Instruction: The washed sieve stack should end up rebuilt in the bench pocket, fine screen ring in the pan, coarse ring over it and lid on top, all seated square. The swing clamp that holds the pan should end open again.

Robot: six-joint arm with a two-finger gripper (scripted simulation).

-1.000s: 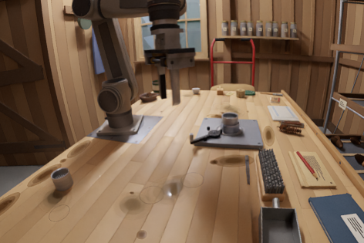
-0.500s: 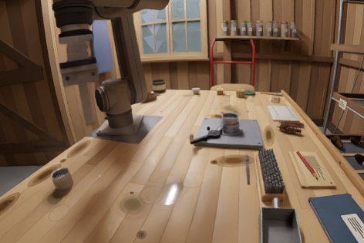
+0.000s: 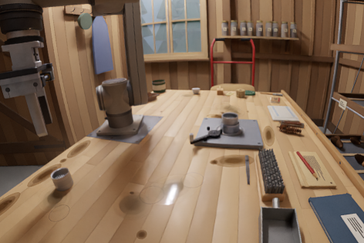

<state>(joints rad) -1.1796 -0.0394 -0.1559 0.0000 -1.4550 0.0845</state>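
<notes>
The swing clamp lies on the grey bench plate, its dark arm reaching toward the grey pan that sits in the plate's pocket. A single grey ring stands alone on the near left of the bench, far from the pan. My gripper hangs open and empty high at the left edge, above and behind that ring. I cannot see a lid or a second ring that I can name with certainty.
The arm's base stands on its own plate left of centre. A wire brush, a metal tray, a pad with a red pencil and a blue book fill the right side.
</notes>
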